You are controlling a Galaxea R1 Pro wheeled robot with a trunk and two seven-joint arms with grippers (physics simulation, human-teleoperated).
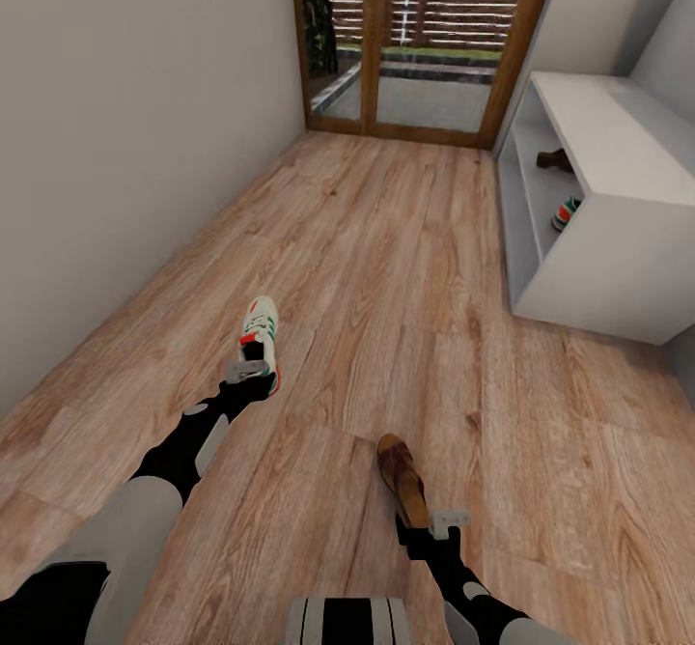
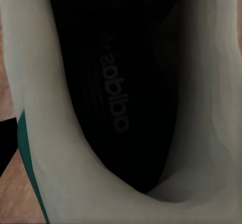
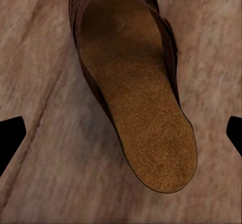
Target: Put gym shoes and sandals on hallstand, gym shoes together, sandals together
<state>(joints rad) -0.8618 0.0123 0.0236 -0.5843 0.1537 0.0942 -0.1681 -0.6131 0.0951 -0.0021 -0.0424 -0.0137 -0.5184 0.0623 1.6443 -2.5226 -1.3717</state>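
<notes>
1. The left gripper [image 1: 253,375] is down at the heel of a gym shoe [image 1: 261,334] on the corridor floor [image 1: 386,268]; whether its fingers are closed on the shoe or apart, I cannot tell.
2. Its wrist camera looks straight into the shoe's dark insole [image 2: 116,83], cream walls all round.
3. The right gripper [image 1: 425,521] hangs over the heel of a brown sandal [image 1: 403,479], fingers spread wide on either side of the tan footbed [image 3: 136,108], not touching it.
4. Both lie on the planks, well apart.
5. Off to the right stands the hallstand [image 1: 618,143]; its shelf holds another sandal [image 1: 555,158] and another gym shoe [image 1: 566,212].
</notes>
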